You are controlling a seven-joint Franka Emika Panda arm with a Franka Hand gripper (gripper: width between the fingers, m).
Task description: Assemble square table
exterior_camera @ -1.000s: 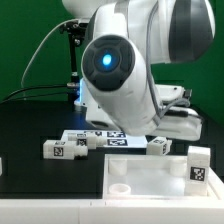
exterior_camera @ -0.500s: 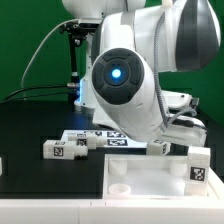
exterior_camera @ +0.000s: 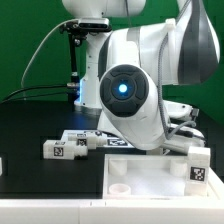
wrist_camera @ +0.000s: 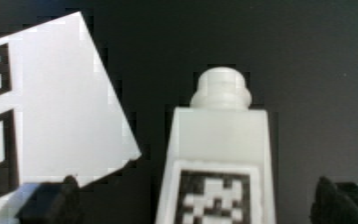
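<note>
Green cloth [exterior_camera: 25, 60] hung behind the black table [exterior_camera: 30, 125], and the white arm [exterior_camera: 130, 95] filled most of the exterior view. We saw the square top [exterior_camera: 150, 175] lying flat near the table's edge closest to that camera, toward the exterior view's right, with a round corner socket [exterior_camera: 118, 187] showing. An upright leg [exterior_camera: 200, 166] stood at the top's near corner on the exterior view's right, its tag facing the camera. Whether it was seated there we could not tell.

A loose leg [exterior_camera: 58, 149] lay on its side farther toward the exterior view's left, with a second loose leg [exterior_camera: 84, 139] just beside it and next to the marker board [exterior_camera: 112, 141].

In the wrist view the gripper [wrist_camera: 202, 203] hovered with its fingers [wrist_camera: 51, 200] wide apart, holding nothing. Between them, touching neither, a tagged leg [wrist_camera: 215, 150] lay on the black surface, its rounded peg [wrist_camera: 220, 85] pointing away from the fingers. One white corner of the marker board sat just beside that leg, with a narrow strip of black between them.
</note>
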